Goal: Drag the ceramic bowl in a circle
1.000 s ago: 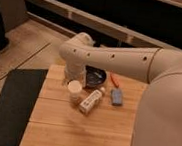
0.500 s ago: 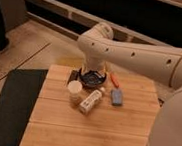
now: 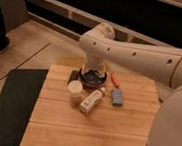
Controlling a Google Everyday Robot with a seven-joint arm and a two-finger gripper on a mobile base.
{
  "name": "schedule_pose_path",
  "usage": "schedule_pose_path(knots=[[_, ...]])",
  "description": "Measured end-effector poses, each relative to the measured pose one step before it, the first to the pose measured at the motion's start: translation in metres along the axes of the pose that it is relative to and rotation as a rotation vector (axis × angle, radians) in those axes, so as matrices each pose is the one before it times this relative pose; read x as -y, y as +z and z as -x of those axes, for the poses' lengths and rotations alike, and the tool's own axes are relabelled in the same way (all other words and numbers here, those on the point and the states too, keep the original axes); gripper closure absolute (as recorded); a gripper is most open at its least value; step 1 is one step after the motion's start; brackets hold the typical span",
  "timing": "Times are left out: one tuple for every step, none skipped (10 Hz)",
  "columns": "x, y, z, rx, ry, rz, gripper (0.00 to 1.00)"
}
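The ceramic bowl [image 3: 96,81] was seen at the wooden table's [image 3: 91,133] far edge, behind the cream cup [image 3: 74,89]. The gripper [image 3: 92,70] was raised above it, jaws spread wide; any grasp could not be told.

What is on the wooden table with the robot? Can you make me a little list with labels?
surface: wooden table
task item: ceramic bowl, near the table's back edge
gripper: gripper, raised above the ceramic bowl, on the arm reaching in from the right
beside the bowl, left in the picture: small dark block
in front of the bowl: cream cup, standing; white bottle, lying on its side
right in the picture: orange item and blue-grey item
floor: black mat, left of the table in the picture
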State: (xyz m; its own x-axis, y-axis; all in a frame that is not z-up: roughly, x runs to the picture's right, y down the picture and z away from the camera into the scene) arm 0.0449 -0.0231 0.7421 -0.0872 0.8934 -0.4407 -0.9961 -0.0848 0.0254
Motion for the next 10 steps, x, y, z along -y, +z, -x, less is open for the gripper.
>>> schedule_pose_path(knots=[[0.0203,0.00932,0.01152,-0.01452,0.03099,0.01523,0.35],[0.03393,0.01298,0.01712,-0.01508,0.01886,-0.01667,0.35],[0.02222,0.01171,0.01543,-0.00744,-0.00108,-0.02184,0.35],[0.01502,0.0132,0.01672,-0.00492,-0.0045,-0.01231,0.35],[0.01042,0.01353,0.01612,-0.00264,-0.00735,-0.00956,0.35],[0.00694,0.01237,0.01161,-0.00757,0.00093,-0.00243,0.35],[0.00431,0.01338,0.00827,-0.01221,0.00357,0.00123,0.35],[0.0019,0.01868,0.00733,-0.02094,0.00387,0.00502,0.35],[-0.00247,0.01191,0.00201,-0.01665,-0.00239,0.005,0.35],[-0.00404,0.01295,0.0028,-0.01148,-0.01223,0.00103,0.35]])
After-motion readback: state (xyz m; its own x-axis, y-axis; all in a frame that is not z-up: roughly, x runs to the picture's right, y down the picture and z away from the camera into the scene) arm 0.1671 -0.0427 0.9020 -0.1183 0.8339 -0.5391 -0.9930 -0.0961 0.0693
